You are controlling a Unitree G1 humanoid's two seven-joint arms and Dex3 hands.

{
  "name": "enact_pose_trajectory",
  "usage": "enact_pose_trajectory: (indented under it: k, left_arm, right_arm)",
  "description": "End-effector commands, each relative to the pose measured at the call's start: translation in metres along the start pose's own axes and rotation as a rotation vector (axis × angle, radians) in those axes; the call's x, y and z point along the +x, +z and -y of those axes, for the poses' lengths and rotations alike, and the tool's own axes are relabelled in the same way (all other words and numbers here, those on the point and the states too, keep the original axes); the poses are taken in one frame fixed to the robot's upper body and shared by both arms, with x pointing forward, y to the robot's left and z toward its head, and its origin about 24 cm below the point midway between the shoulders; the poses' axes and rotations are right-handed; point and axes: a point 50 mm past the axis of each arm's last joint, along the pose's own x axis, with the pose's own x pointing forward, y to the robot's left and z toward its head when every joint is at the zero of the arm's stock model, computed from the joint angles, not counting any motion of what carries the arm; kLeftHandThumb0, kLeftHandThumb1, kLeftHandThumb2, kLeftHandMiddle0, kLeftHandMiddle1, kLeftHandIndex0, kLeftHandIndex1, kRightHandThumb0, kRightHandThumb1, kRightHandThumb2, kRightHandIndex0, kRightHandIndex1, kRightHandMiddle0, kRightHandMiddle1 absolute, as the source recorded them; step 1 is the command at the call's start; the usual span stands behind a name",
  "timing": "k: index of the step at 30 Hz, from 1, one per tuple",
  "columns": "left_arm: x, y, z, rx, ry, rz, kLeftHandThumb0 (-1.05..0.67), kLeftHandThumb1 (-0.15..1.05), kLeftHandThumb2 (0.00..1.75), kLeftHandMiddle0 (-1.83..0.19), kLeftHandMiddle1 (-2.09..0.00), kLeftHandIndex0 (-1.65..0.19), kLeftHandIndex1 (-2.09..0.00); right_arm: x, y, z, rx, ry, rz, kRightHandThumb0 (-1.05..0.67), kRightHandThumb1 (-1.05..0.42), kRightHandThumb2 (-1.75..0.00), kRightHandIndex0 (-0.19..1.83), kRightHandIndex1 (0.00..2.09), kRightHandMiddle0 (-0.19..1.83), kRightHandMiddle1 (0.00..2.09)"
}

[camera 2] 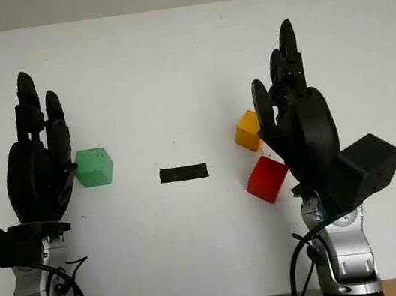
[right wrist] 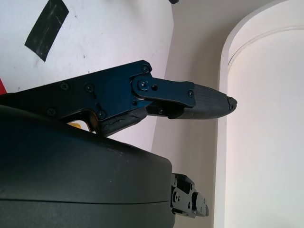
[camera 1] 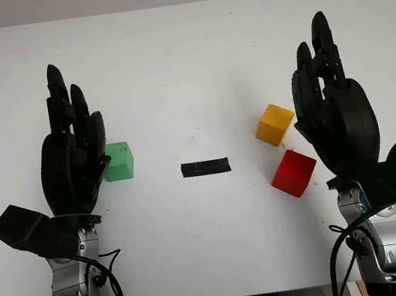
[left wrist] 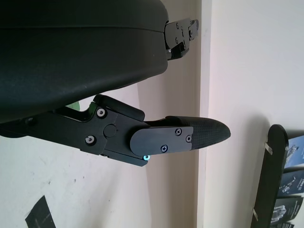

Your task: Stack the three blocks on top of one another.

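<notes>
White table (camera 1: 183, 59): green block (camera 1: 119, 161) beside released left hand (camera 1: 70, 158); right hand (camera 1: 337, 117) released too.

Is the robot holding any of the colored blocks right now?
No, nothing is held. The left hand is open beside the green block; the right hand is open beside the yellow block and red block.

We see a white counter (camera 1: 168, 62) with four things lying on it: green block (camera 1: 119, 161) toward the left, black tape strip (camera 1: 205, 167) mid-counter, yellow block (camera 1: 274, 124) and red block (camera 1: 293, 172) on the right (near each other, red nearer us, both sitting skewed).
</notes>
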Motion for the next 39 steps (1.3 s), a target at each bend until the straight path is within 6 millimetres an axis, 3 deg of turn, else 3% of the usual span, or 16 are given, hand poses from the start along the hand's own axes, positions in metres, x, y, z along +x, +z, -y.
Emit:
enact_pose_trajectory:
  k: [1, 12, 16, 21, 23, 25, 27, 30, 35, 39]
  left_arm:
    - [0.002, 0.003, -0.001, -0.002, 0.005, 0.022, -0.66, 1.05, 0.48, 0.19, 0.00, 0.19, 0.00]
    - [0.001, 0.002, 0.002, -0.002, -0.005, 0.023, -0.66, 1.05, 0.49, 0.19, 0.00, 0.19, 0.00]
    - [0.001, 0.002, 0.002, -0.006, 0.002, 0.023, -0.66, 1.05, 0.48, 0.19, 0.00, 0.19, 0.00]
    - [0.002, 0.002, 0.000, -0.009, 0.009, 0.024, -0.66, 1.05, 0.49, 0.19, 0.00, 0.19, 0.00]
    - [0.003, 0.003, -0.001, 0.000, -0.007, 0.027, -0.65, 1.05, 0.49, 0.19, 0.00, 0.19, 0.00]
    - [0.003, 0.003, -0.003, 0.001, -0.008, 0.027, -0.64, 1.05, 0.50, 0.19, 0.00, 0.19, 0.00]
    - [0.003, 0.002, -0.005, -0.001, -0.008, 0.023, -0.64, 1.05, 0.50, 0.19, 0.00, 0.19, 0.00]
    - [0.004, 0.002, -0.008, 0.005, -0.015, 0.024, -0.64, 1.05, 0.52, 0.19, 0.00, 0.19, 0.00]
    - [0.006, 0.002, -0.010, 0.003, -0.038, 0.027, -0.64, 1.05, 0.54, 0.19, 0.00, 0.19, 0.00]
    - [0.007, 0.001, -0.010, -0.017, -0.016, 0.018, -0.66, 1.05, 0.50, 0.19, 0.00, 0.19, 0.00]
  right_arm:
    - [0.001, 0.002, 0.002, -0.010, 0.001, 0.014, -0.72, -1.05, -0.57, -0.19, 0.00, -0.19, 0.00]
    - [-0.001, 0.004, 0.005, -0.016, -0.016, -0.004, -0.74, -1.05, -0.54, -0.19, 0.00, -0.19, 0.00]
    - [0.002, 0.011, 0.015, -0.090, -0.010, 0.004, -0.74, -1.05, -0.48, -0.19, 0.00, -0.19, 0.00]
    - [0.017, 0.043, 0.045, -0.371, 0.126, 0.073, -0.69, -1.05, -0.24, -0.12, 0.04, -0.09, 0.06]
    - [0.023, 0.063, 0.057, -0.551, 0.173, 0.072, -0.66, -0.98, -0.10, -0.09, 0.06, 0.03, 0.13]
    - [0.031, 0.083, 0.070, -0.790, 0.235, 0.023, -0.72, -0.88, -0.06, -0.04, 0.08, 0.17, 0.15]
    - [0.037, 0.096, 0.077, -0.914, 0.293, -0.003, -0.71, -0.82, -0.04, 0.00, 0.08, 0.26, 0.13]
    - [0.042, 0.109, 0.082, -1.023, 0.421, -0.037, -0.60, -0.71, -0.04, 0.05, 0.09, 0.38, 0.12]
    - [0.044, 0.124, 0.083, -1.247, 0.617, -0.161, -0.60, -0.71, -0.06, 0.05, 0.07, 0.42, 0.09]
    - [0.039, 0.128, 0.074, -1.456, 0.751, -0.139, -0.65, -0.74, -0.07, 0.08, 0.08, 0.48, 0.10]
